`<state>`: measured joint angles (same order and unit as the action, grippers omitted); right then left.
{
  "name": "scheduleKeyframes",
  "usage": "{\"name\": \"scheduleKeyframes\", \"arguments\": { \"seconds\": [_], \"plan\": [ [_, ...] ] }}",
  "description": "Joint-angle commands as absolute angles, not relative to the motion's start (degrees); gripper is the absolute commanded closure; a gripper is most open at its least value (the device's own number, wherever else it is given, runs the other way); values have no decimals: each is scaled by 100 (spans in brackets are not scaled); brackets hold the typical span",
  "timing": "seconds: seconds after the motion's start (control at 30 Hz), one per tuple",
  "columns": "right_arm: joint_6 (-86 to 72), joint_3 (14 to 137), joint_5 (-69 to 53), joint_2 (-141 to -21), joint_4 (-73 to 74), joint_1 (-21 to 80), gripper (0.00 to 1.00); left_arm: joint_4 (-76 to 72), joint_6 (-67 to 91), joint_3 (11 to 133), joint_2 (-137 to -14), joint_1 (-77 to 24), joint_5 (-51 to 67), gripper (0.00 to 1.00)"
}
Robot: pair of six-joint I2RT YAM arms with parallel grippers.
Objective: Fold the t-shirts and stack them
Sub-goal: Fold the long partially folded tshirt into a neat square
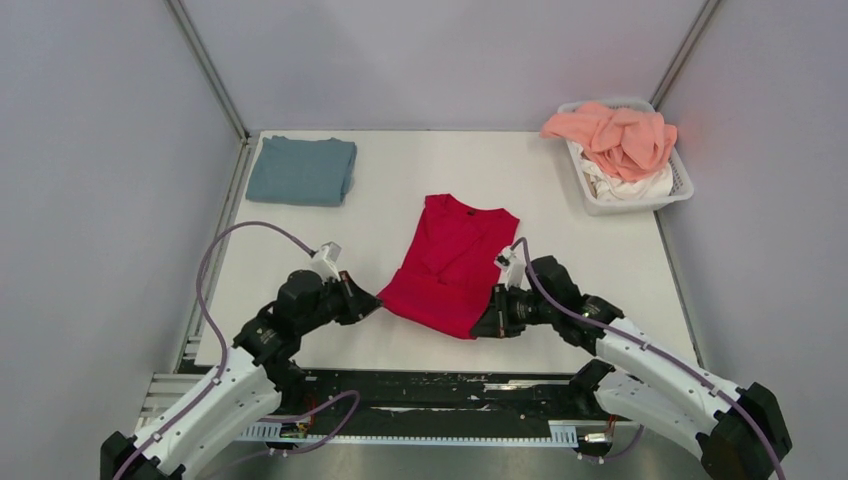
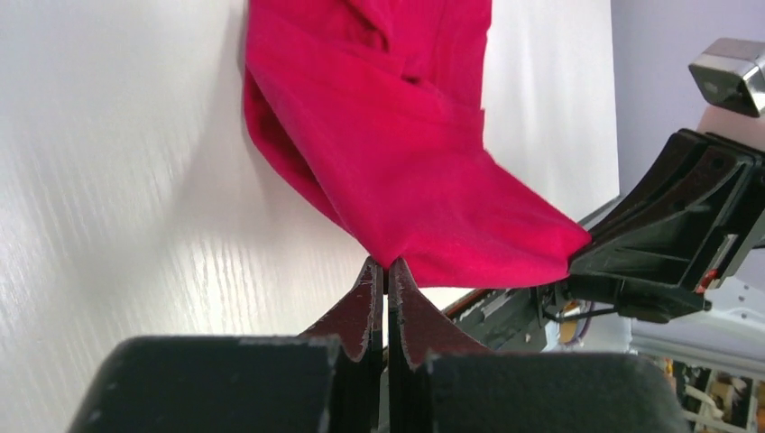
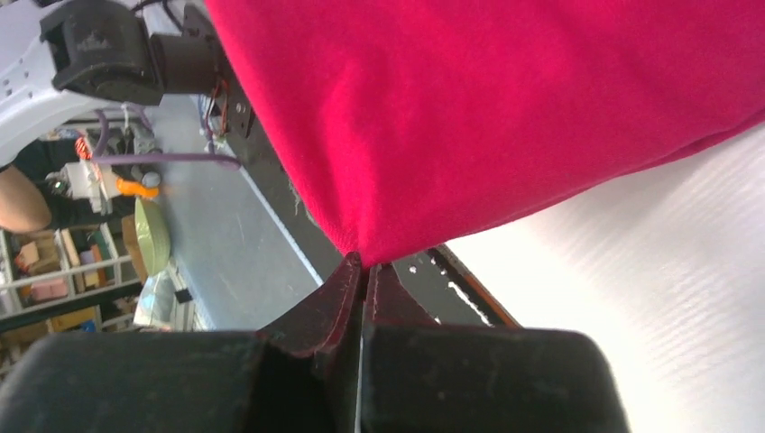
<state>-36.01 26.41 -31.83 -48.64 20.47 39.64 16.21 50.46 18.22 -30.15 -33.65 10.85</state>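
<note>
The crimson red t-shirt (image 1: 451,262) lies in the middle of the table, collar at the far end, its near hem lifted off the surface. My left gripper (image 1: 376,300) is shut on the hem's left corner; in the left wrist view the gripper (image 2: 385,263) pinches the red t-shirt (image 2: 397,153). My right gripper (image 1: 478,328) is shut on the hem's right corner; in the right wrist view the gripper (image 3: 364,262) pinches the red cloth (image 3: 487,108). A folded blue-grey t-shirt (image 1: 303,169) lies at the far left. Salmon pink (image 1: 612,133) and white (image 1: 630,184) t-shirts sit crumpled in the basket.
The white slatted basket (image 1: 682,182) stands at the far right corner of the white table (image 1: 600,270). Grey walls close in the left, back and right. The table's near edge meets a black rail (image 1: 420,385) by the arm bases.
</note>
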Motion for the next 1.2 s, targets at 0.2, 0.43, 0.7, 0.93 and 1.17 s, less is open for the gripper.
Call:
{"name": "scheduleKeyframes", "arguments": {
  "seconds": [0.2, 0.43, 0.7, 0.93, 1.17],
  "plan": [
    [-3221, 3777, -2243, -5161, 2154, 2525, 100, 960, 4402, 3881, -5320, -3304, -105, 100],
    [-2962, 4246, -2413, -5886, 1975, 1635, 100, 514, 4074, 5274, -6972, -2949, 243, 100],
    [-2927, 4590, -2470, -6563, 1666, 1053, 100, 532, 3843, 6264, -8322, -2625, 625, 100],
    [-2878, 4761, -2585, -7123, 1368, 768, 100, 650, 3747, 6947, -9222, -2527, 739, 100],
    [-2768, 5043, -2777, -7993, 888, 470, 100, 760, 3765, 7519, -9960, -2425, 555, 100]
  ]
}}
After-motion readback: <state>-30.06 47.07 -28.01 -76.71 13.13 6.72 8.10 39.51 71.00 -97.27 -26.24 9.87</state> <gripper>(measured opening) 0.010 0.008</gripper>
